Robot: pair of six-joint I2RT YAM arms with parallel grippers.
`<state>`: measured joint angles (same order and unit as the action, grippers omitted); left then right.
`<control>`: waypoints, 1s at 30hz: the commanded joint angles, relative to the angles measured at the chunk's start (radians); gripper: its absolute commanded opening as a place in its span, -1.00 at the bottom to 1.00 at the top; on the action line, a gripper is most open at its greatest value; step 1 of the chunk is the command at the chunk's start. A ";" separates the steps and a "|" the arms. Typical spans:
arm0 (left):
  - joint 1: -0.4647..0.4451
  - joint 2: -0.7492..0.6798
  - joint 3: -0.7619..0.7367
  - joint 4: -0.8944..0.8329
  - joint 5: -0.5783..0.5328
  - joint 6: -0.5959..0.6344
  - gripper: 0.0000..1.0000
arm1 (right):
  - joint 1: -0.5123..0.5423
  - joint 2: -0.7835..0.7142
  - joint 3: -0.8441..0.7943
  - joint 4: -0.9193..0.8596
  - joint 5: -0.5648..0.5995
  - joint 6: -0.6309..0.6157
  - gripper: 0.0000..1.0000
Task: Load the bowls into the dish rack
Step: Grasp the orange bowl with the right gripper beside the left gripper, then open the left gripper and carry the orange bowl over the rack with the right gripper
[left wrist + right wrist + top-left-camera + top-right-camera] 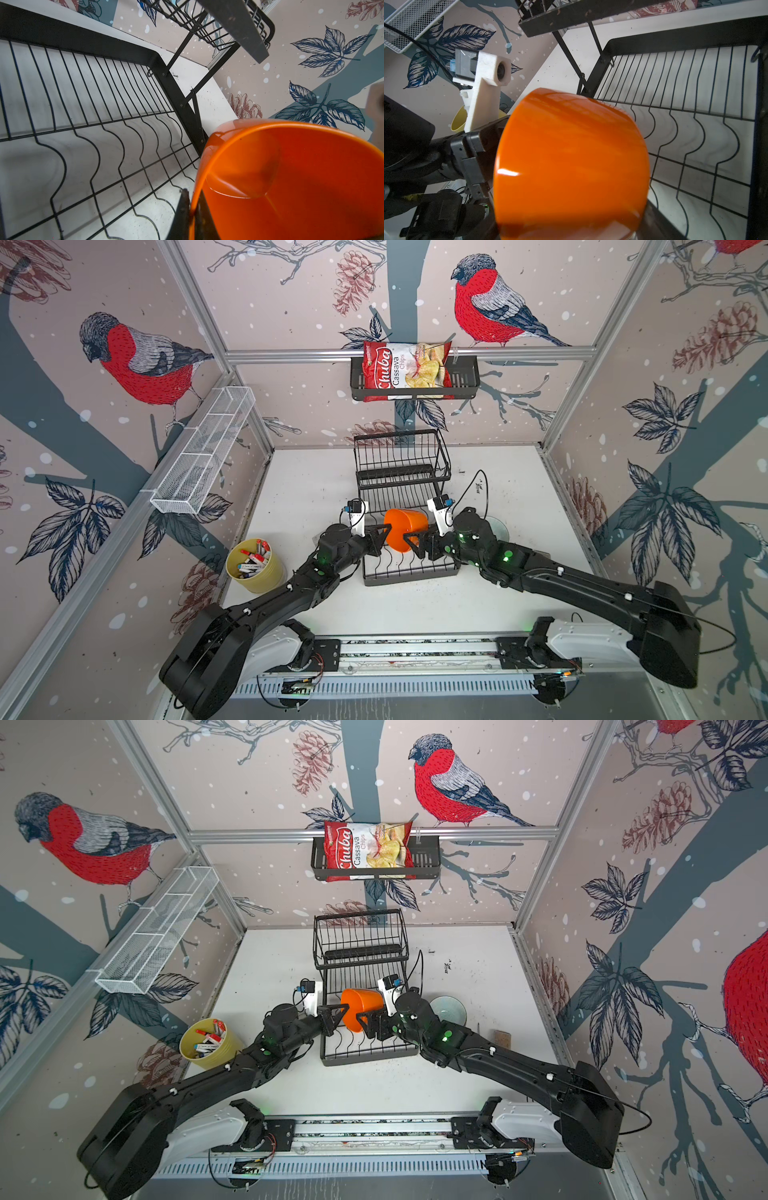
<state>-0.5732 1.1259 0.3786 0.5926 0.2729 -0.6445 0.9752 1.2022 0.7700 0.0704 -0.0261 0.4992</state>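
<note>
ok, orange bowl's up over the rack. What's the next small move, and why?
Probably open the left tool and let go of the rim, leaving the right tool to hold the orange bowl. It hangs on its side above the bare lower tier, with the left tool pinching its rim. The right tool has its jaws apart at the bowl's base, and its grip is unclear.

Crowded over the near half of the dish rack (pixel 411 578): the orange bowl (pixel 405 526) hangs tipped above the wavy wires. The left pincer (pixel 384 531) pinches its rim from one side and the right pincer (pixel 415 545) straddles it from the other. The raised basket (pixel 401 452) overhangs the tray's far end, blocking entry from above. The yellow cup (pixel 255 568) stands close beside the left arm, and a mint bowl (pixel 451 1009) sits just behind the right arm. The far right of the desk (pixel 519 489) lies open.
</note>
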 commanded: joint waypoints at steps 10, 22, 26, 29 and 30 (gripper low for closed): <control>-0.001 0.007 0.019 0.055 0.042 0.018 -0.62 | 0.023 0.046 0.022 0.017 0.097 -0.053 0.48; -0.002 0.005 0.017 0.024 0.015 0.030 0.47 | 0.028 0.081 0.018 0.013 0.212 -0.072 0.47; 0.000 -0.002 0.019 -0.001 0.004 0.039 0.73 | 0.028 0.085 0.021 0.003 0.282 -0.091 0.47; -0.002 -0.026 0.018 -0.031 -0.016 0.052 0.86 | 0.030 0.095 0.026 -0.003 0.345 -0.118 0.48; -0.001 -0.037 0.017 -0.043 -0.023 0.058 0.88 | 0.030 0.098 0.027 -0.003 0.365 -0.127 0.48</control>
<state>-0.5735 1.1091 0.3908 0.5613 0.2783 -0.6159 1.0035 1.2953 0.7872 0.0433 0.2428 0.4137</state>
